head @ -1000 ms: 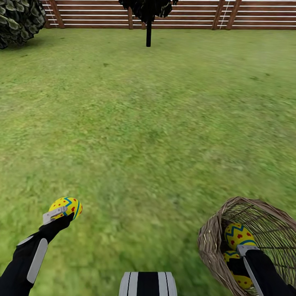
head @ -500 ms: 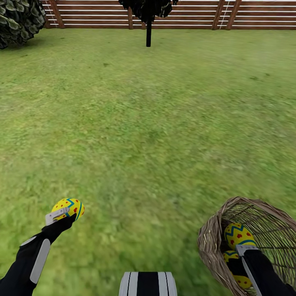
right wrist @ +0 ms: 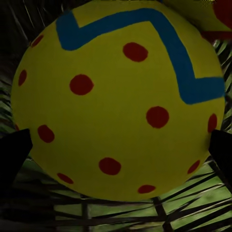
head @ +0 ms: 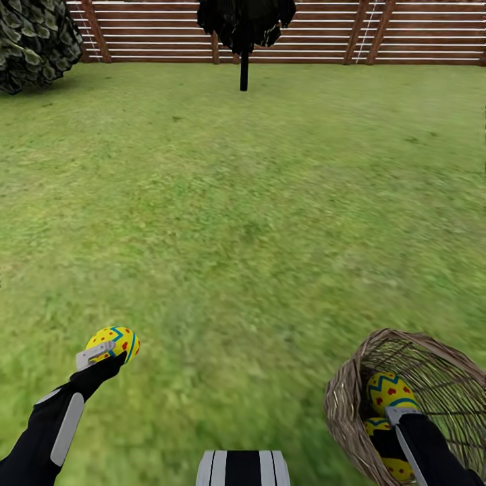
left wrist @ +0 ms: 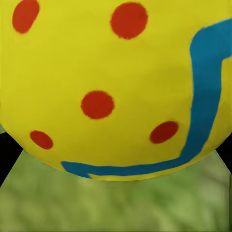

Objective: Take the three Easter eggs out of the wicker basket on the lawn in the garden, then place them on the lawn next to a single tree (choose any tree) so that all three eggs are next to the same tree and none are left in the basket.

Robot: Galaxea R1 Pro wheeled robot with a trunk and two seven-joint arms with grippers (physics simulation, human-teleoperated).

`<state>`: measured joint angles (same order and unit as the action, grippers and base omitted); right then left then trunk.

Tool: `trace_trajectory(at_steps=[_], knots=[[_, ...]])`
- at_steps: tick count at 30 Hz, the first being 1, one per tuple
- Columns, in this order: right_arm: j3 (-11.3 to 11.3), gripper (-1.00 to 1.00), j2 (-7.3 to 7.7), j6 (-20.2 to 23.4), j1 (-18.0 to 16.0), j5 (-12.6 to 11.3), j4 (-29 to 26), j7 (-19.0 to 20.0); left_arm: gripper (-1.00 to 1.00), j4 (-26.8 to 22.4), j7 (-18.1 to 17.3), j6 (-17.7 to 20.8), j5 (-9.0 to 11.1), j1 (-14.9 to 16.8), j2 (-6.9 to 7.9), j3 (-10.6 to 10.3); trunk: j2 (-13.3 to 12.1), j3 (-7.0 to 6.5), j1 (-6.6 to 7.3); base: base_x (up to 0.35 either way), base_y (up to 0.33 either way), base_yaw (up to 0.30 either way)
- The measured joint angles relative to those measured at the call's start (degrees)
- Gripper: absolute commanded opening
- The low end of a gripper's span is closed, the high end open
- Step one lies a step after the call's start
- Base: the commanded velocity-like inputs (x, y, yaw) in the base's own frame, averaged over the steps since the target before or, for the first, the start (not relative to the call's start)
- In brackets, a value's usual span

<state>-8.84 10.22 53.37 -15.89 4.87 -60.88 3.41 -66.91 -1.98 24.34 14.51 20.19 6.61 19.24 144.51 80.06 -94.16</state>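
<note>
My left gripper (head: 108, 351) clamps one egg (head: 113, 341) over the lawn (head: 256, 202) at 7 o'clock. My right gripper (head: 397, 405) grips a second egg (head: 389, 390) inside the basket (head: 351, 405) at 5 o'clock; a third egg (head: 398, 466) remains there. No egg is placed; the tree (head: 244, 40) stands far off at 12.

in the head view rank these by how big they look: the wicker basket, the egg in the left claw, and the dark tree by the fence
1. Wicker basket, cut off by the frame.
2. Dark tree, though far off.
3. Egg in the left claw.
</note>
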Motion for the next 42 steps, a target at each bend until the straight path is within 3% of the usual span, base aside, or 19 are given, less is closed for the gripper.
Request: trace_trajectory(at_steps=[9,42], knots=[[-0.1,-1.0,0.07,0.0,0.0,0.0,0.8,0.0,-1.0,0.0,0.1,0.0,0.0,0.0,-1.11,0.0,-0.1,-2.0,0.23,0.0,0.0,0.131],[-0.1,-1.0,0.07,0.2,0.0,-0.4,0.9,0.0,-1.0,-0.1,-0.1,0.4,0.0,0.0,-1.23,-0.1,-0.5,-8.87,1.03,-0.028,0.0,0.0]])
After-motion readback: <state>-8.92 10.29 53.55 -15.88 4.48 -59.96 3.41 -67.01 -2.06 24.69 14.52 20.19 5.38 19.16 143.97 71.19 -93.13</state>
